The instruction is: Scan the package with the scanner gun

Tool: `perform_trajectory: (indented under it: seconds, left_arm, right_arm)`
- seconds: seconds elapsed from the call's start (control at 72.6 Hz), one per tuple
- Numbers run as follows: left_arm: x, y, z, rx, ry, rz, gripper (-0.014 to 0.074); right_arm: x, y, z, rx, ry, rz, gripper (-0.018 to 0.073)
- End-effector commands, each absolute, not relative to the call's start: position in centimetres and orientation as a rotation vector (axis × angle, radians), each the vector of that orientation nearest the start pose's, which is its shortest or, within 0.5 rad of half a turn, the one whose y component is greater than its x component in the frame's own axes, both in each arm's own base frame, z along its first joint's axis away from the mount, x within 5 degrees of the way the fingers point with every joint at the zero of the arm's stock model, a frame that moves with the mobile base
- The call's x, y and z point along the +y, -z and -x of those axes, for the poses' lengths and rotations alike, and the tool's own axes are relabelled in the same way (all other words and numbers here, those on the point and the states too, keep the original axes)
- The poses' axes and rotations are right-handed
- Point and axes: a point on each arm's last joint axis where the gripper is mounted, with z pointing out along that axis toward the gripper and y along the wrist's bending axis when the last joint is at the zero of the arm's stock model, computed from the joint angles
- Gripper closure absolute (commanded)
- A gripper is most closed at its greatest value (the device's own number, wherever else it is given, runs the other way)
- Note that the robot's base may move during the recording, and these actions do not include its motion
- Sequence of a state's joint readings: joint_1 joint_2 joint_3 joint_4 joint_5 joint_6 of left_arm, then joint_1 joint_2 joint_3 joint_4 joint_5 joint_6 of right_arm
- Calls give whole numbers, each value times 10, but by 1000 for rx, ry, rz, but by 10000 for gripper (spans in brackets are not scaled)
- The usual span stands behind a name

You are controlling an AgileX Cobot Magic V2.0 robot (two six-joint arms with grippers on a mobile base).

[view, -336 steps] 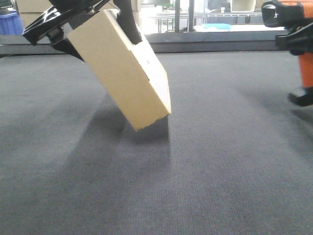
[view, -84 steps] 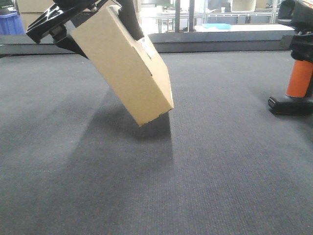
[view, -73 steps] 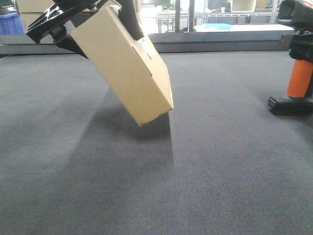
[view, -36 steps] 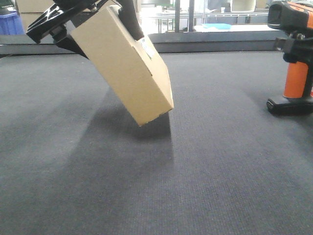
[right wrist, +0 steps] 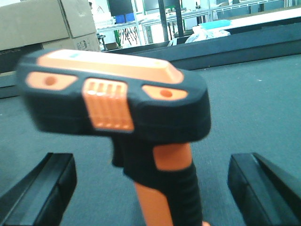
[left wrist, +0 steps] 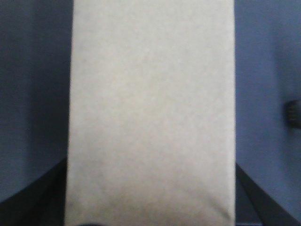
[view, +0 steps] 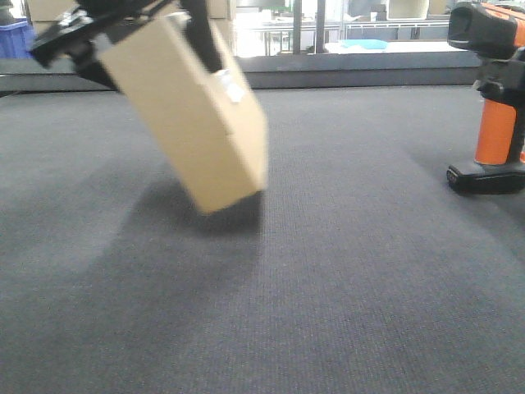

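- Package [view: 184, 123] is seen in the upper left of the front view, tilted steeply, with its top end leaning left and its lowest corner down by the grey carpet [view: 344, 287]; whether that corner touches the carpet cannot be told, as the box is blurred.
- A small white label [view: 230, 85] is seen high on the package's right-hand face; nothing on it can be read.
- In the left wrist view the package [left wrist: 150, 108] fills the middle of the frame as one plain tan face.
- The package is clamped by the left gripper [view: 156, 66] at its upper end; in the wrist view the left gripper [left wrist: 150, 193] has dark fingers pressed against both long sides at the lower corners.
- The scanner gun [view: 496, 131] is stood upright on its flat black base at the right edge of the front view, well apart from the package.
- In the right wrist view the scanner gun [right wrist: 122, 94] is centred, with the right gripper [right wrist: 153, 188] spread wide: its fingers [right wrist: 42, 188] are set on either side of the orange handle, clear of it.
- Cardboard boxes [right wrist: 37, 21] are stacked in the upper left, behind the scanner.
- A blue bin [view: 16, 37] is seen at the upper left edge of the front view.
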State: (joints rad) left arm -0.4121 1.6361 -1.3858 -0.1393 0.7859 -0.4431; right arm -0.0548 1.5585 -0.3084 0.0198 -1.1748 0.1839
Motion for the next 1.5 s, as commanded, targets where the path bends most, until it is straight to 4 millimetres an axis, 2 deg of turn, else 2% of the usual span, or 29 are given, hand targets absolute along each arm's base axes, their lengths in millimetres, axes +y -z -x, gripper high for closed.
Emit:
perform_trajectory:
  seconds: [0.0,0.096,0.262,0.455,0.634,0.799,1.006,1.24,1.281,1.364,1.446,1.488]
  left_arm:
    - [-127,-324,-333,2588,364,19,708]
    - [-106,-329,-337,2605,295,-4,708]
    - [-72,-325,-341,2643,188,-62,708]
    - [-44,-325,-344,2628,-21,-100,708]
    - [-35,-322,-344,2609,-129,-110,708]
    - [-32,-308,-344,2616,-107,-64,708]
    - [-33,-309,-346,2592,-57,9,708]
    - [-33,-309,-346,2596,-62,10,703]
    - [-33,-308,-345,2603,-64,11,682]
    - [-33,-308,-344,2614,-65,13,566]
    - [-32,-308,-344,2617,-65,13,414]
    - [-32,-307,-343,2633,-69,15,307]
  right_arm:
    - [-14,-190,-230,1535,-99,-189,-3]
    - [-10,-193,-215,1528,-112,-155,-3]
    - [-8,-198,-189,1503,-115,-144,-1]
    - [-7,-204,-175,1553,-107,-148,-1]
    - [-7,-212,-164,1575,-100,-149,-1]
    - [-7,-215,-159,1582,-98,-150,-1]
    - [-7,-216,-158,1585,-97,-151,-1]
    - [-7,-216,-158,1585,-97,-151,-1]
    - [-7,-216,-158,1585,-97,-151,-1]
    - [-7,-216,-158,1585,-97,-151,-1]
    - [-7,-216,-158,1585,-97,-151,-1]
    - [-7,-216,-158,1585,-97,-151,-1]
